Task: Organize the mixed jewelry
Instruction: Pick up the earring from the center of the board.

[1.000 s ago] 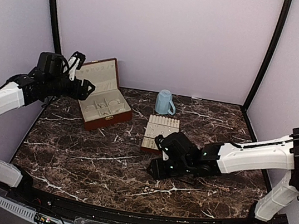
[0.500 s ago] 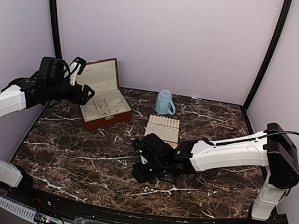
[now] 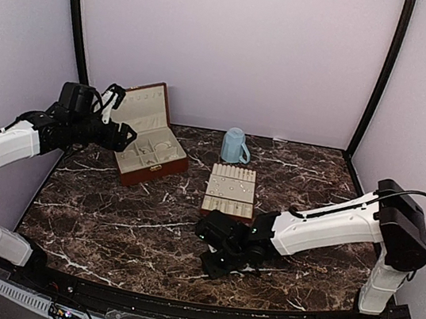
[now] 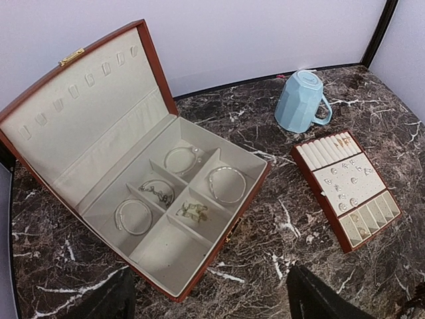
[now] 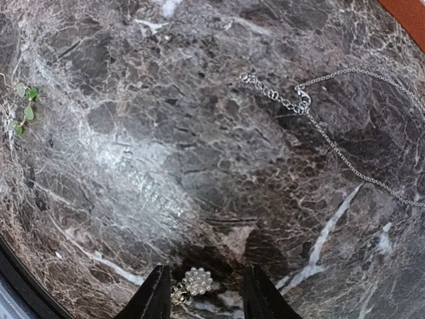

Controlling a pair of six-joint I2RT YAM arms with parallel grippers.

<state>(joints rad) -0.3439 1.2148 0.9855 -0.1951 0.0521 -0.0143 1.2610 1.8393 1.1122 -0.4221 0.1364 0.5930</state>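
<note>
a: how far along are we on this surface point(image 3: 108, 216)?
b: partway, we judge. the open box point(image 4: 80, 100) near the far left corner already holds bangles point(image 4: 226, 184) and a small tangle in its compartments. the tray point(image 4: 322, 154) at mid-surface carries rows of studs point(image 4: 342, 187). the mug point(image 4: 300, 103) stands by the far edge, and we see no part for it.
a: and our tools?
b: our left tool point(image 4: 212, 307) hangs by the box, wide open and empty. our right tool point(image 5: 202, 292) is low by the near edge, partly open astride a pearly cluster point(image 5: 197, 280). we see gaps on both sides, so no grip yet.
a: what lies loose?
b: a thin chain point(image 5: 332, 139) close to what we take for the tray's near edge, that cluster, and a tiny green leafy piece point(image 5: 25, 109) towards the surface's near edge.
a: any writing?
b: none we can read. no brand or label shows.
</note>
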